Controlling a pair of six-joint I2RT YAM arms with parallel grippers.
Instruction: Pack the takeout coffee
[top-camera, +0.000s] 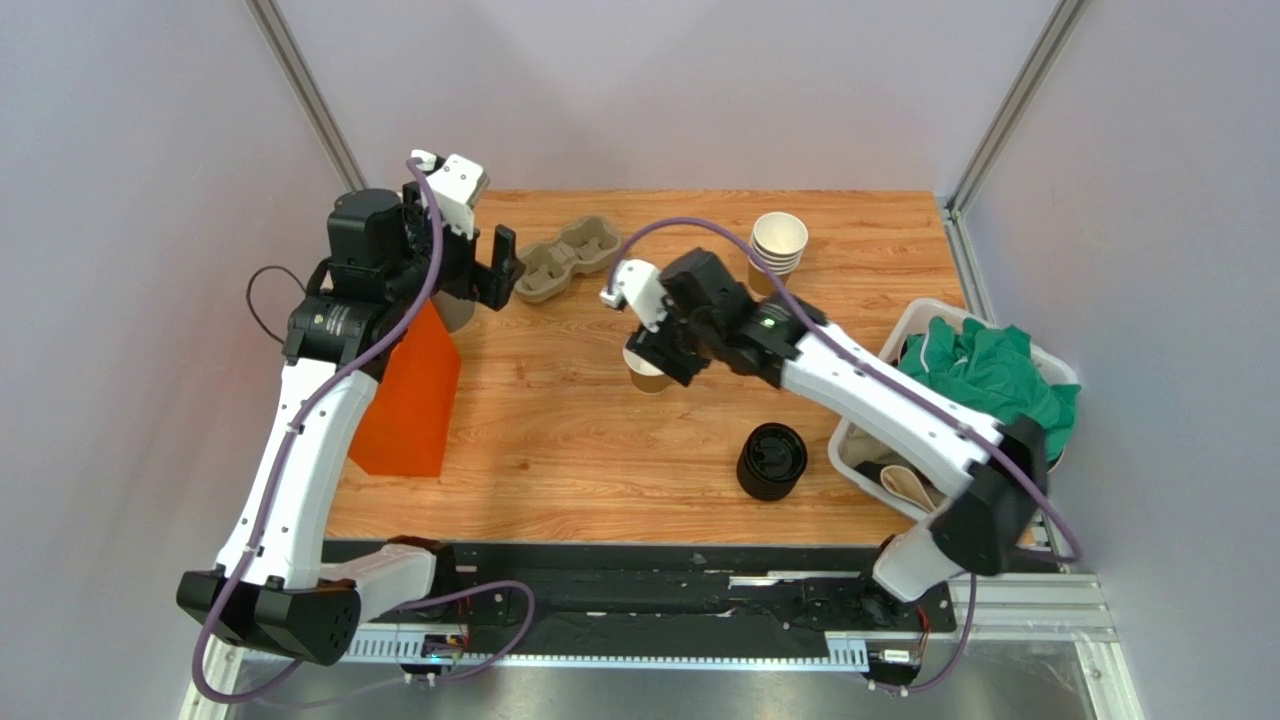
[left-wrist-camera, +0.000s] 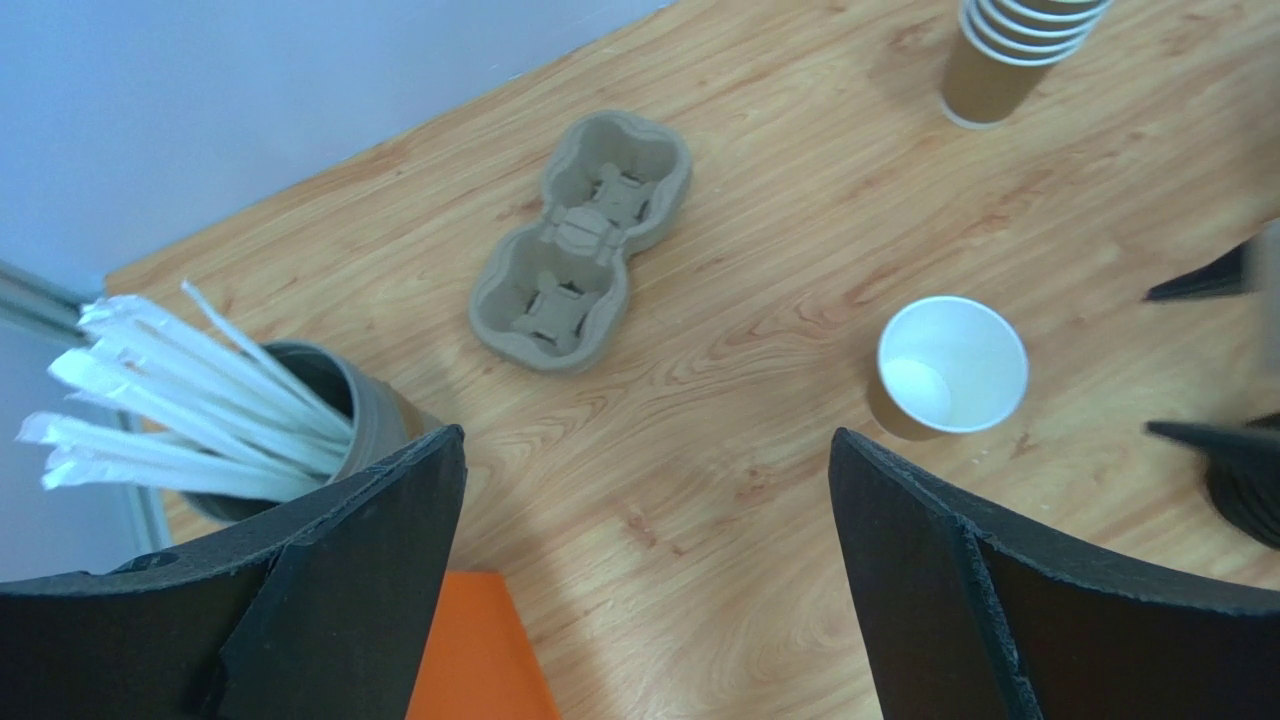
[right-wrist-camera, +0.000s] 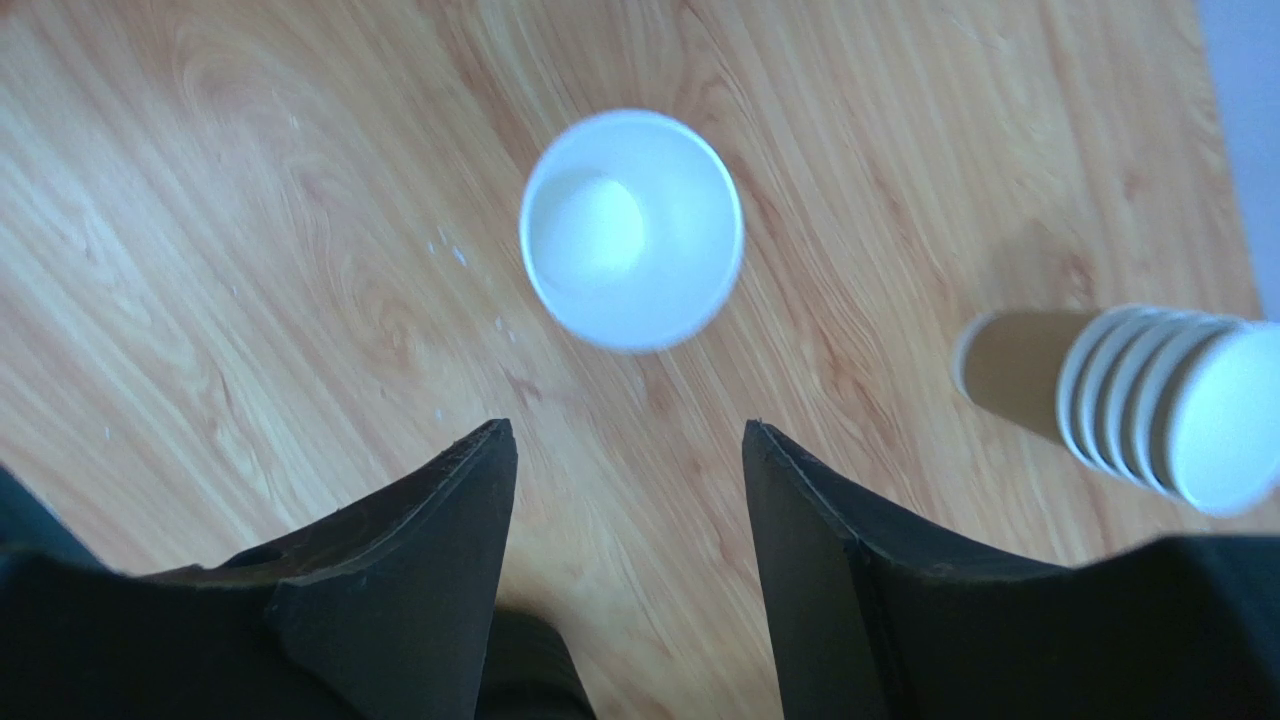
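The takeout coffee's cup (right-wrist-camera: 631, 228) is brown paper, white inside, with no lid on it. It stands upright on the wooden table, also seen as the lone cup (left-wrist-camera: 951, 365) in the left wrist view. My right gripper (right-wrist-camera: 628, 435) hangs over the table beside it, open, with nothing between its fingers. From above, the cup (top-camera: 649, 375) is half hidden under my right gripper (top-camera: 661, 354). My left gripper (left-wrist-camera: 646, 450) is open wide and empty, high over the table's back left, far from the cup; it shows from above as the left gripper (top-camera: 501, 270).
A moulded cardboard cup carrier (top-camera: 568, 258) lies at the back centre. A stack of lidless brown cups (top-camera: 777, 248) stands at the back right. A pile of black lids (top-camera: 771, 461) sits near the front. There are straws in a holder (left-wrist-camera: 181, 420), an orange bag (top-camera: 406, 398), and a white bin (top-camera: 920, 318) with green cloth.
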